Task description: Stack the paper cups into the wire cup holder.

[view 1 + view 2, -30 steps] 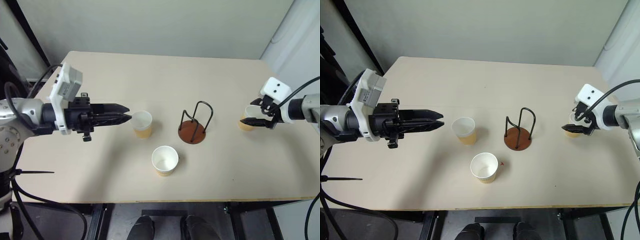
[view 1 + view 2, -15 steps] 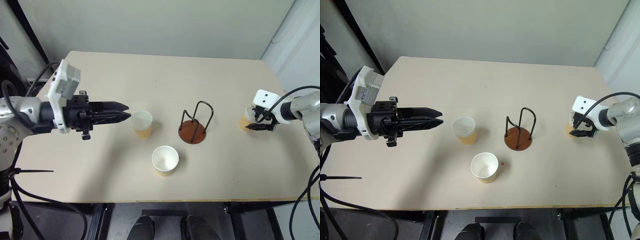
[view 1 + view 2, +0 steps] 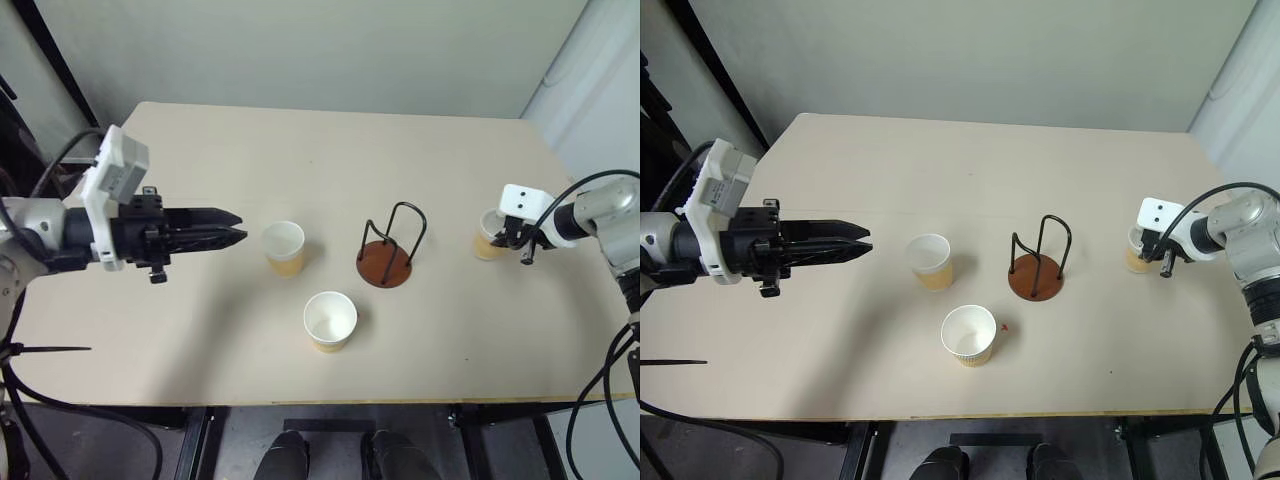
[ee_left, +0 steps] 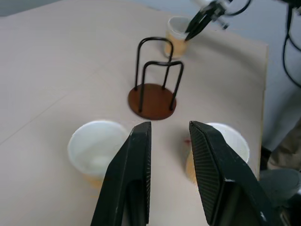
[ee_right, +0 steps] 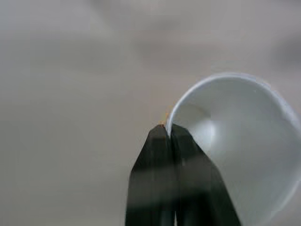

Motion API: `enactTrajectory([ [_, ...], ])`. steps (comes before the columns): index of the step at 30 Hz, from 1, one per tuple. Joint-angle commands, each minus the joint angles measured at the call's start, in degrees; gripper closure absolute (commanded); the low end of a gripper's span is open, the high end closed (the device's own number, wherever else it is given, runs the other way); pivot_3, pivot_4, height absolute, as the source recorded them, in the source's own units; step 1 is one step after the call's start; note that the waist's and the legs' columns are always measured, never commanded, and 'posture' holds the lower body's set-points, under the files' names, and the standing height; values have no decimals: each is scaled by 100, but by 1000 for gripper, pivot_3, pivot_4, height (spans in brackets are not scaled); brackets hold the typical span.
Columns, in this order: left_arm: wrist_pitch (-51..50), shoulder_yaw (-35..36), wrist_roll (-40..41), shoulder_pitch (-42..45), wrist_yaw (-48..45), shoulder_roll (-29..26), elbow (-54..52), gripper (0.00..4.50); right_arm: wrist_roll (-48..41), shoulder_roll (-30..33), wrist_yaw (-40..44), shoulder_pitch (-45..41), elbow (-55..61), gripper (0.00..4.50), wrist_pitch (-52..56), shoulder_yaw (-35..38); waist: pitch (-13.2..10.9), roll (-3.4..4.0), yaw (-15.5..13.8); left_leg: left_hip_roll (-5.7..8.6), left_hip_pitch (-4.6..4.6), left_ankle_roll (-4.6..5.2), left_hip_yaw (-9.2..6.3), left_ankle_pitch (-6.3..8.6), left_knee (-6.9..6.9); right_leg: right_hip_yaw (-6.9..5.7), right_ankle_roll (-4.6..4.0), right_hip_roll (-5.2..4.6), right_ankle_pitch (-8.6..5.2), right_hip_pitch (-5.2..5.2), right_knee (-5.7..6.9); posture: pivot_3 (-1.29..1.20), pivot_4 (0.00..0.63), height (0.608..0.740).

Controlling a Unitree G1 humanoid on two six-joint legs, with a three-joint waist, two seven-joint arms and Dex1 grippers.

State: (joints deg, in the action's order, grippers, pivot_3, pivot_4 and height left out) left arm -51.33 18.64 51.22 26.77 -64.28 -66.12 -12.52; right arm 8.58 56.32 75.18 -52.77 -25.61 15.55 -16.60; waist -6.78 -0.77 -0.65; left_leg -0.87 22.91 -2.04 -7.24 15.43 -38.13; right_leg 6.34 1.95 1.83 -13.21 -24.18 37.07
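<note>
Three paper cups stand upright on the table: one left of centre, one nearer the front, one at the right. The wire cup holder, a brown disc with black wire loops, is empty between them. My right gripper is shut on the right cup's rim, its fingertips pinching the wall. My left gripper points level at the left cup from a short gap away. Its fingers are slightly apart with nothing between them.
The beige table has bare room around the cups and holder. Its front edge runs a little way in front of the nearest cup. A grey wall stands beyond the far edge, and cables hang off both arms at the sides.
My right gripper has gone from open around the right cup to shut on its rim. My left arm has drawn back leftward, widening the gap to the left cup.
</note>
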Motion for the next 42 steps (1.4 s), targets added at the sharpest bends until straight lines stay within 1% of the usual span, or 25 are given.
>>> enactTrajectory([
  [1, 210, 205, -167, 26, -152, -147, 154, 3140, -241, 296, 203, 12, 904, 4482, 305, 425, 0, 0, -4, 0, 0, 0, 0, 0, 0, 0, -1, 0, 0, 1, 0, 0, 150, 740],
  [5, 311, 87, -265, 162, -246, -140, 275, 3140, -629, 274, 379, -223, 2279, 4482, 983, 659, 0, 1, 13, 0, 2, -4, 1, -1, 0, 0, -2, 0, -1, 0, -2, 0, 150, 740],
  [7, 339, 16, -297, 231, -284, -122, 308, 3140, -779, 196, 403, -357, 2766, 4482, 1274, 674, -1, 2, 23, 0, 2, -4, 0, -1, 0, -1, -3, 0, -2, -2, -1, 0, 150, 740],
  [11, 407, -205, -406, 450, -360, -40, 420, 3140, -1244, -189, 458, -734, 3929, 4482, 1936, 523, -1, 1, 43, 0, 1, 0, 0, 1, 0, -1, -5, 2, -3, -2, -1, 0, 150, 740],
  [13, 429, -283, -445, 537, -394, 0, 461, 3140, -1348, -331, 463, -832, 4212, 4482, 2069, 410, -1, 1, 48, 0, 1, -3, 0, -1, 0, -2, -7, 2, -4, -4, -1, 0, 150, 740],
  [18, 450, -409, -500, 669, -405, 80, 504, 3140, -1322, -568, 447, -952, 4211, 4482, 1955, 74, 0, -1, 20, 0, 5, -6, -2, -3, -3, -3, -9, 1, -6, -4, -6, 0, 150, 740],
  [22, 412, -348, -501, 628, -405, 107, 416, 3140, -980, -540, 407, -863, 3717, 4482, 1309, -194, 0, -1, 23, 1, 7, -6, -2, -3, -1, -3, -9, 0, -6, -8, -5, 0, 150, 740],
  [26, 362, -192, -471, 494, -384, 74, 338, 3140, -900, -498, 464, -852, 3494, 4482, 1044, -200, 0, 0, 29, 0, 7, -6, -3, -3, 1, -4, -9, 0, -6, -10, -4, 0, 150, 740],
  [33, 306, -63, -434, 375, -333, 78, 232, 3140, -1031, -458, 586, -930, 3454, 4482, 1115, -40, 0, 0, 31, 0, 7, -9, -3, -5, 4, -4, -9, 1, -6, -11, -5, 0, 150, 740],
  [37, 310, -74, -445, 404, -308, 102, 246, 3140, -1152, -395, 743, -699, 3729, 4482, 1200, -106, 0, 0, 26, 0, 7, -10, -3, -5, 2, -4, -9, 1, -6, -9, -4, 0, 150, 740],
  [40, 313, -96, -445, 431, -293, 120, 255, 3140, -1100, -430, 667, -593, 3820, 4482, 1260, -177, 0, 0, 32, 0, 7, -10, -3, -5, 1, -4, -9, 1, -6, -9, -4, 0, 150, 740],
  [42, 315, -119, -443, 461, -282, 140, 268, 3140, -1065, -478, 616, -543, 3846, 4085, 1329, -202, 0, 0, 33, 0, 7, -12, -2, -6, 0, -4, -9, 1, -6, -9, -3, 0, 150, 740],
])
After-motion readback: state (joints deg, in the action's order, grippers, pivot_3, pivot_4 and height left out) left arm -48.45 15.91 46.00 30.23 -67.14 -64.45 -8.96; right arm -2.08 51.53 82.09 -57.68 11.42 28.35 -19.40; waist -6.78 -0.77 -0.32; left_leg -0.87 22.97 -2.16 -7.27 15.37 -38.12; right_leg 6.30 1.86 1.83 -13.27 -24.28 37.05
